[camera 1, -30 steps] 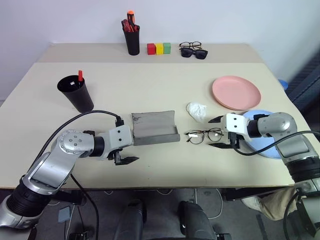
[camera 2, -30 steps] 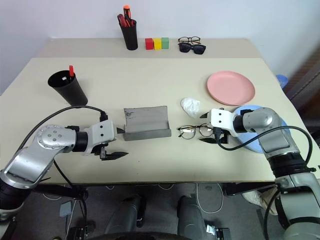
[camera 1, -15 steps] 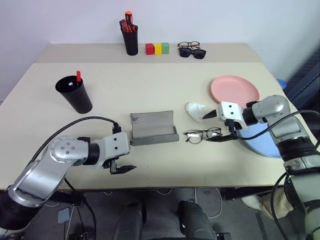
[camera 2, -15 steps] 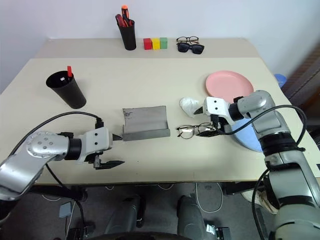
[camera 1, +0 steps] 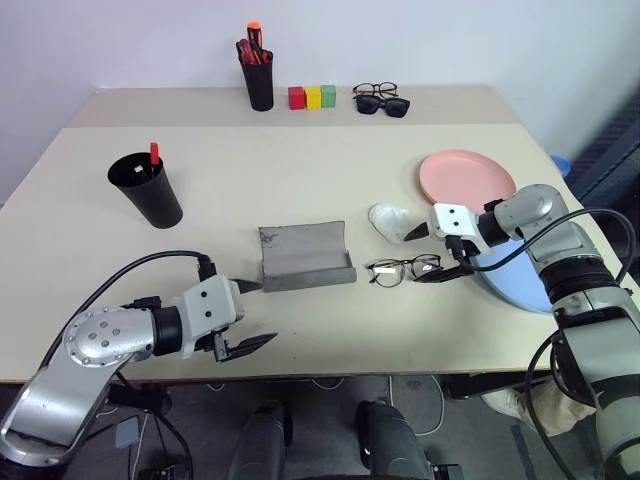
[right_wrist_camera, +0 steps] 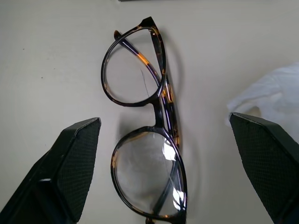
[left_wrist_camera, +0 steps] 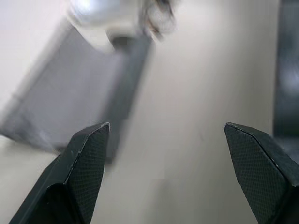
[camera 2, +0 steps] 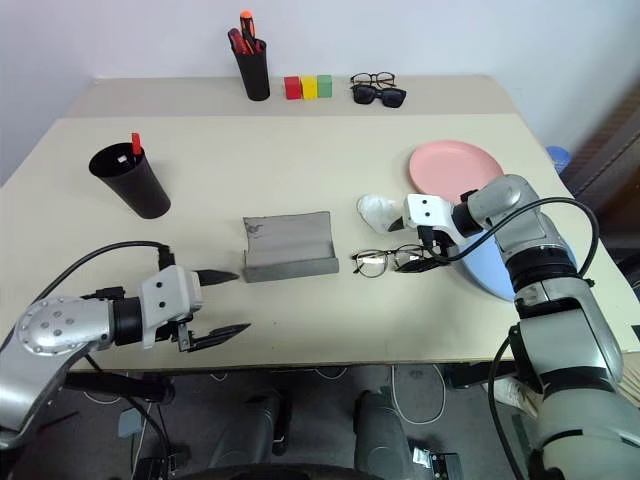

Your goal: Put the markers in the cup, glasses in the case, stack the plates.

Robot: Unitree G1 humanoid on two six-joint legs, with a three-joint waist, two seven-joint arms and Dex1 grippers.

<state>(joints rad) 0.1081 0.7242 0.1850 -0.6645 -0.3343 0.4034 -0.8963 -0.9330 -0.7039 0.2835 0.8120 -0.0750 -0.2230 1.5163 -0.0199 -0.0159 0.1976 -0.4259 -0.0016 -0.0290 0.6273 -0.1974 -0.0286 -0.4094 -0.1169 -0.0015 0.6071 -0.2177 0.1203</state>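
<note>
The tortoiseshell-rimmed glasses [camera 1: 405, 269] lie flat on the table just right of the grey case [camera 1: 305, 257], which lies open. My right gripper [camera 1: 415, 256] is open, with a finger on either side of the glasses' [right_wrist_camera: 145, 135] right end and not touching them. My left gripper [camera 1: 262, 313] hangs open and empty near the front edge, left of the case and nearer to me. The black cup [camera 1: 147, 190] stands at the far left with a red-capped marker [camera 1: 154, 153] in it. The pink plate [camera 1: 468, 178] lies at the right. My right arm partly covers the blue plate [camera 1: 515, 290].
A crumpled white wad [camera 1: 392, 220] lies just behind the glasses. At the back stand a black pen pot [camera 1: 258, 80] with red pens, three coloured blocks [camera 1: 314, 96], a second pair of spectacles and black sunglasses [camera 1: 380, 98]. The table's right edge is close to the blue plate.
My left gripper has drawn back from the case towards the front edge. My right gripper has shifted left, so its fingers now straddle the end of the glasses. Both stay open.
</note>
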